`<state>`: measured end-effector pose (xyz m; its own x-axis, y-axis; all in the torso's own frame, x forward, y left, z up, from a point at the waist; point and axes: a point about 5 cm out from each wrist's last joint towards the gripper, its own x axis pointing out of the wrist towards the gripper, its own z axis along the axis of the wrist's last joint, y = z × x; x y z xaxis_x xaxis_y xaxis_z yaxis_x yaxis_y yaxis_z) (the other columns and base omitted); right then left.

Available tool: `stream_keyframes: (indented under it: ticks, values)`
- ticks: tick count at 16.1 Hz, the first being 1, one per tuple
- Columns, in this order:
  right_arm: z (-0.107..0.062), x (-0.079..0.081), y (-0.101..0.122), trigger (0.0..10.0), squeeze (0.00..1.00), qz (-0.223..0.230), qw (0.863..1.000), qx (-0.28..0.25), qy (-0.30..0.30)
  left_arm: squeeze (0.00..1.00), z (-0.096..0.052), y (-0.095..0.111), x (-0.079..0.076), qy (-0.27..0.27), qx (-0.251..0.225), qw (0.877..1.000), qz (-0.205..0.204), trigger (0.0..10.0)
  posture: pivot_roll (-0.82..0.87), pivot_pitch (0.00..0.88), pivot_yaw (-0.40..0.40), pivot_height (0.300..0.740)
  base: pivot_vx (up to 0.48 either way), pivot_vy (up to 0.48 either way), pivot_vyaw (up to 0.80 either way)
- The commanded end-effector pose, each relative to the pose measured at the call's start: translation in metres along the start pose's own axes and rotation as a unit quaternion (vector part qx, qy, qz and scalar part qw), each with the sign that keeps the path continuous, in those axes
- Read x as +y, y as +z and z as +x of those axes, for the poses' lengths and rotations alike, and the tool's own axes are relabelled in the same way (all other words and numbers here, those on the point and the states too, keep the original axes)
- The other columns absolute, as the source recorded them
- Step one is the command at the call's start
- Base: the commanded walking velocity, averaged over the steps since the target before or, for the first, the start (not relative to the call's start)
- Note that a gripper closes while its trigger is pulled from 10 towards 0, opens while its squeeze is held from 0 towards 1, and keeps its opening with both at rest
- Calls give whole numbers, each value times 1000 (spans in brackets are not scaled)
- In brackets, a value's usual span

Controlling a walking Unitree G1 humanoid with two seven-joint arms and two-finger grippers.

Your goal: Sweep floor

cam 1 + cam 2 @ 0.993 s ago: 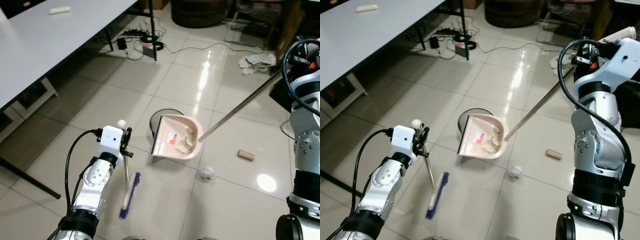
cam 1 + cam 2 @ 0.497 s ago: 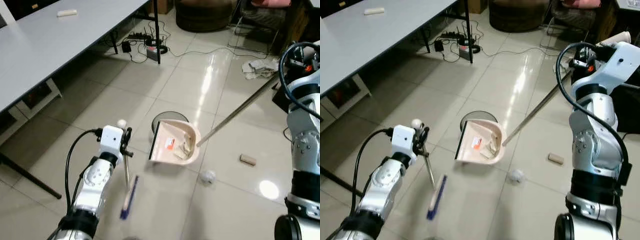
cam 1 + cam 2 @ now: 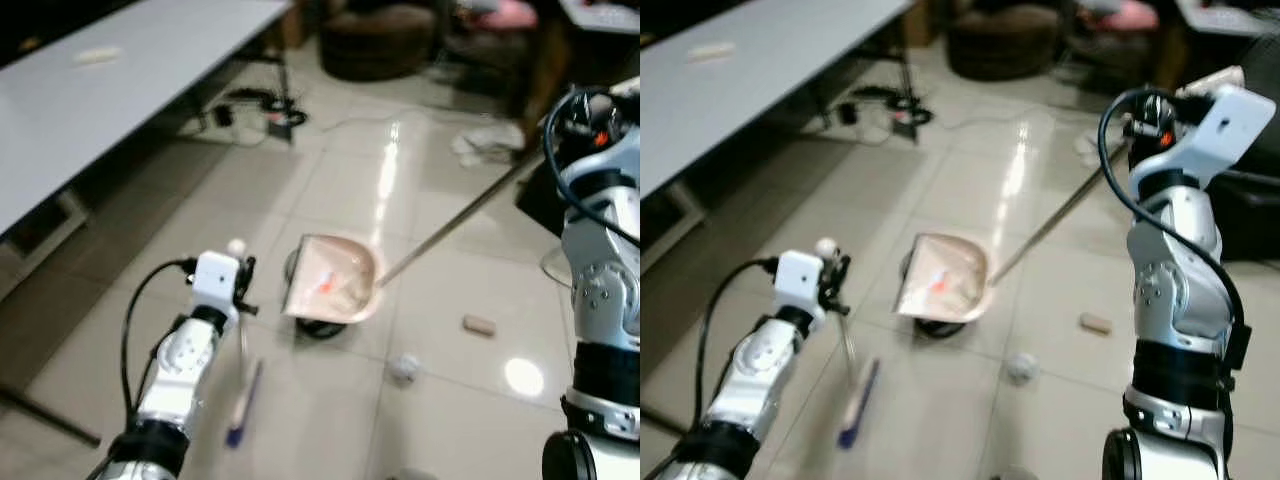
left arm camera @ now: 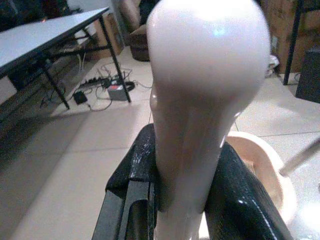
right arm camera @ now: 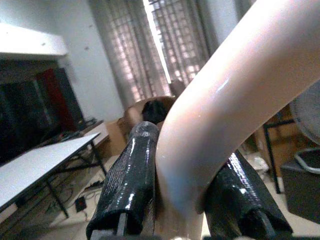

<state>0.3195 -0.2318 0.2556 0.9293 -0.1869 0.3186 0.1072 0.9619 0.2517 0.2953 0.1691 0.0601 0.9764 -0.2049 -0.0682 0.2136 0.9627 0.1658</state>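
I see my left end effector (image 4: 182, 200) clamped on the broom (image 3: 240, 395), brush down on the floor. My right end effector (image 5: 182, 200) grips the dustpan handle (image 3: 455, 212), slanting down to the pan (image 3: 330, 290) above a bin (image 3: 318, 326).

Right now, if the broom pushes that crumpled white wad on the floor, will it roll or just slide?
The crumpled wad looks like paper, so it is probably light and may skid or tumble unevenly. The glossy tile floor likely offers little grip. The small cylinder beyond looks more apt to roll.

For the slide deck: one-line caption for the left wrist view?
Left end effector shut on pale broom handle; pink dustpan beyond.
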Motion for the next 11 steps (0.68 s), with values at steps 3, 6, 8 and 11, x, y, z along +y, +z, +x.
stream_keyframes:
  ticks: [3, 6, 8, 11]
  values:
    - [1, -2, 13, 10000, 0, -7, 999, -31, -7, 0, 4, 7, -4, -4, -15, 1000, -2, 10000, -34, 0, 67, 740, 401, 0, 0]
    - [0, -2, 11, 10000, 0, -5, 1000, -30, -8, 0, 4, 8, -3, -5, -15, 1000, 1, 10000, -33, 0, 68, 740, 399, 0, 0]
    - [0, -3, 10, 10000, 0, -6, 1000, -29, -9, 0, 4, 8, -4, -6, -15, 1000, 2, 10000, -32, 0, 67, 740, 398, 0, 0]
    - [0, -3, 8, 10000, 0, -6, 999, -30, -9, 0, 4, 8, -4, -8, -15, 1000, 2, 10000, -32, 0, 70, 740, 401, 0, 0]
